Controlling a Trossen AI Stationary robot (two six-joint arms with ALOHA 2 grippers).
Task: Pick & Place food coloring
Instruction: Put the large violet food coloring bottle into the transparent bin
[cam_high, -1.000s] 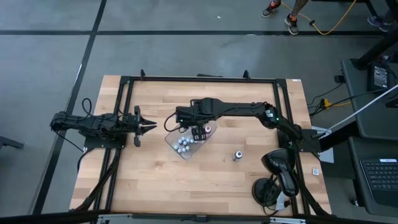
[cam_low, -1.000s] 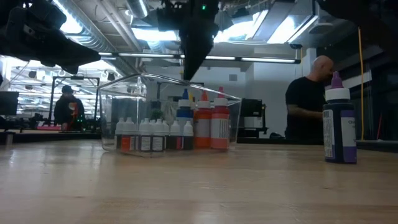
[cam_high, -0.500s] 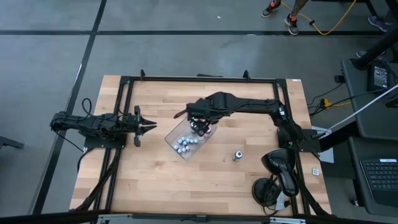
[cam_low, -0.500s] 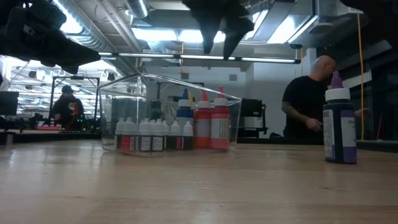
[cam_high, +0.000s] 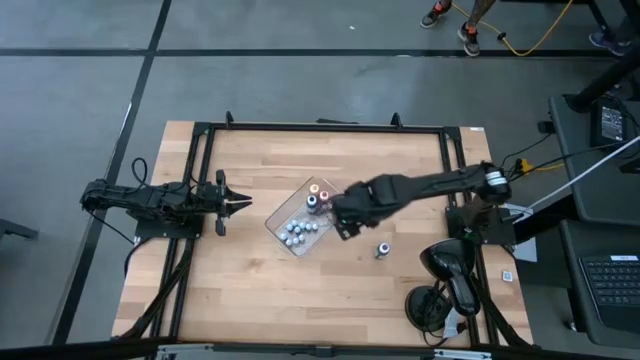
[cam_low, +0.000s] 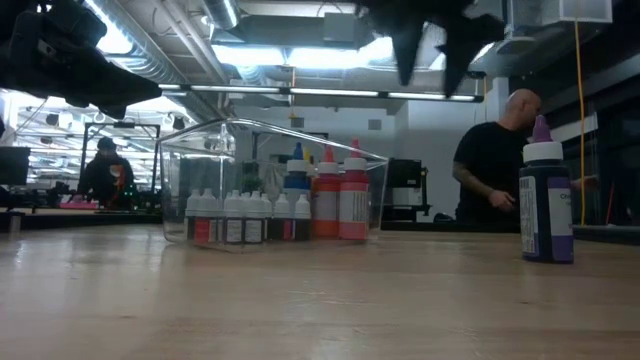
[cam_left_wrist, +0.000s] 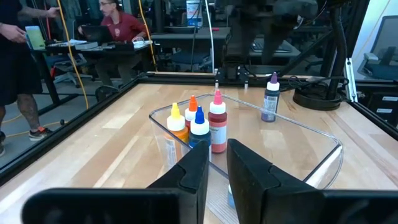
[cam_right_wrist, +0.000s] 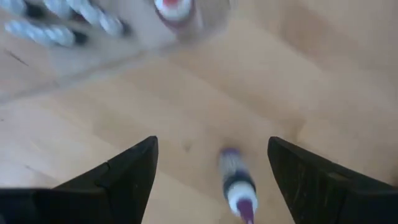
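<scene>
The food coloring stands in a clear plastic tray (cam_high: 275, 222) mid-table: several tiny white-capped bottles (cam_high: 298, 230) (cam_low: 245, 217) and taller ones, red (cam_left_wrist: 217, 121), orange (cam_left_wrist: 193, 106), yellow (cam_left_wrist: 175, 118) and blue (cam_left_wrist: 199, 124). A purple bottle (cam_high: 382, 249) (cam_low: 546, 200) stands upright on the wood to the tray's right. My right gripper (cam_high: 343, 225) (cam_right_wrist: 211, 140) hangs open, pointing down, high over the table between the tray and the purple bottle (cam_right_wrist: 235, 183), and holds nothing. My left gripper (cam_high: 240, 203) (cam_left_wrist: 214, 168) rests shut at the table's left, pointing at the tray.
A black frame (cam_high: 320, 127) runs round the table's edges. Bare wood lies near of the tray (cam_low: 200, 160) and round the purple bottle (cam_left_wrist: 270, 99). People (cam_low: 490, 170) stand in the room beyond the table.
My right gripper has swung from above the tray toward the table's right edge and the purple bottle, rising a little and rolling about its own axis. Its fingers have stayed open. The bottles and the tray have not moved.
</scene>
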